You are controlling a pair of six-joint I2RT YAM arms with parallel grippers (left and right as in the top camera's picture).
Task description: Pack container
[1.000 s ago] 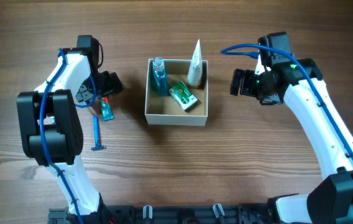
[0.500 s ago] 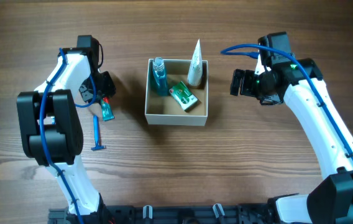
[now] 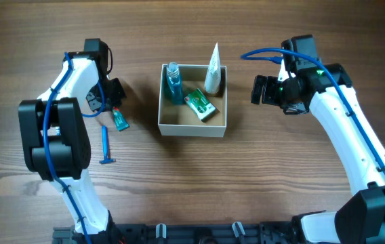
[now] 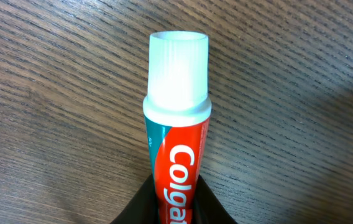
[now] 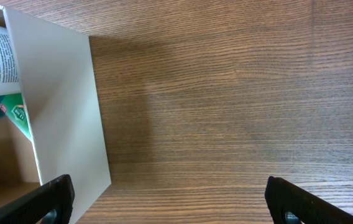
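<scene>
container sits mid-table, holding a blue bottle, a white tube and a green packet. out at its 9 o'clock the left gripper is clamped on a toothpaste tube, cap pointing away. at 3 o'clock the right gripper gapes wide, gripping nothing. a blue razor lies at 8 o'clock.

The red toothpaste tube reads "Colga" in white letters (the rest runs out of view).
</scene>
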